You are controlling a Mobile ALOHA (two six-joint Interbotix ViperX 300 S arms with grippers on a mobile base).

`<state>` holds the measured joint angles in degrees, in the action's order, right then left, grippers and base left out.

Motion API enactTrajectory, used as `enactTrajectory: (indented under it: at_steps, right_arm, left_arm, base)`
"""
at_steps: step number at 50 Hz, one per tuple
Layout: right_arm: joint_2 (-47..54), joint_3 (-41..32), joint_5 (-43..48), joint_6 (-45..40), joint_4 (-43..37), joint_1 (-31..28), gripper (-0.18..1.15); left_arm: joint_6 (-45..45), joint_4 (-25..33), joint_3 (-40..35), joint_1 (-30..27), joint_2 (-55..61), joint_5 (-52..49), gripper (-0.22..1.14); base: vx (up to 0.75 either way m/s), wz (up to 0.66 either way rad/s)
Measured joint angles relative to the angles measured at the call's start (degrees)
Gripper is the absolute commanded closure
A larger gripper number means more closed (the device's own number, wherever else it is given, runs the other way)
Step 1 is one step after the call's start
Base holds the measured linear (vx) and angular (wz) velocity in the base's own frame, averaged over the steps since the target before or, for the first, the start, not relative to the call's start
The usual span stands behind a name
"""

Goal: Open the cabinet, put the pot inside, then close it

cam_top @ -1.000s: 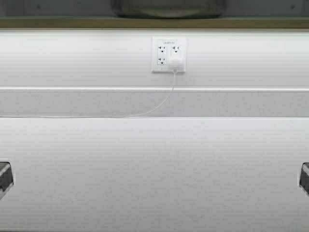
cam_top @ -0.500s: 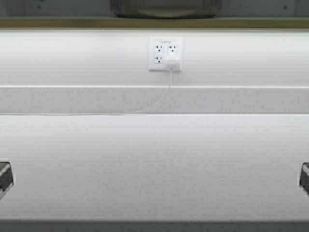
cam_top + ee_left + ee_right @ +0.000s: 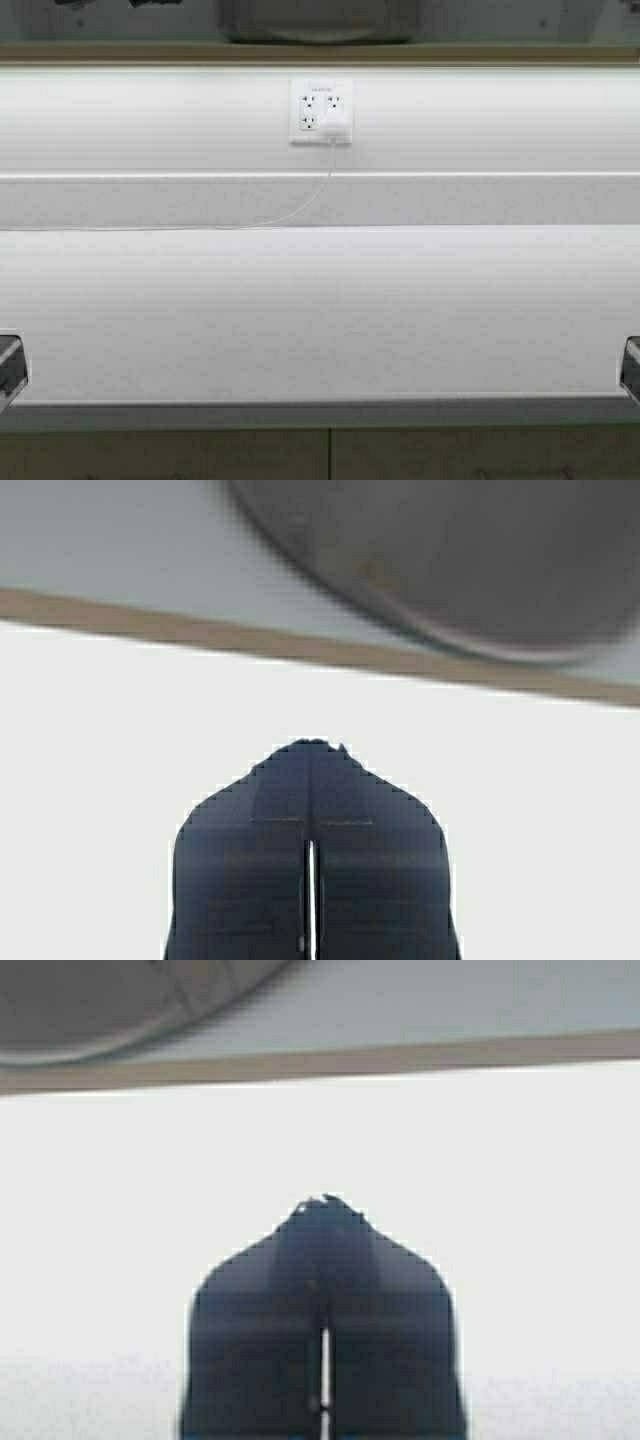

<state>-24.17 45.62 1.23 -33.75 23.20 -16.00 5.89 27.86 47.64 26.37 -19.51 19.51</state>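
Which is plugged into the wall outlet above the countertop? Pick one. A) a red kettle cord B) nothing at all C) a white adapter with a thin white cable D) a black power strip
C: a white adapter sits in the wall outlet, and its thin white cable trails down and off toward the left along the countertop.

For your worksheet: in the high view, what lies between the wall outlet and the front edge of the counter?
In the high view, a thin white cable trails down from the outlet and off left; below it, bare white countertop runs to the edge.
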Motion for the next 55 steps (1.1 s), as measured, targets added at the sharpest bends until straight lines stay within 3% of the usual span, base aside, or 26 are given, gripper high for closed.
enactTrajectory:
  at_steps: [11, 34, 47, 55]
  right_arm:
    - [-1.0, 0.1, -1.3, 1.4, 0.1, -0.2, 0.9]
    - [-0.4, 1.6, -1.6, 4.4, 0.0, 0.0, 0.9]
    - [-2.3, 1.2, -7.0, 4.8, 0.4, 1.0, 0.9]
    - [-3.6, -0.3, -7.6, 5.2, 0.7, 7.0, 0.9]
  left_arm:
    - [5.0, 0.0, 0.3, -0.7, 0.1, -0.2, 0.88]
    - [6.8, 0.0, 0.3, -1.8, 1.5, -0.3, 0.88]
    - [8.9, 0.0, 1.3, -9.1, -1.3, -6.7, 0.88]
    - [12.3, -0.1, 1.3, -18.1, -5.7, -11.2, 0.88]
  base:
    - [-0.25, 0.03]
    - [-0.3, 0.03]
    - [-0.26, -0.03]
    - [-0.2, 0.0]
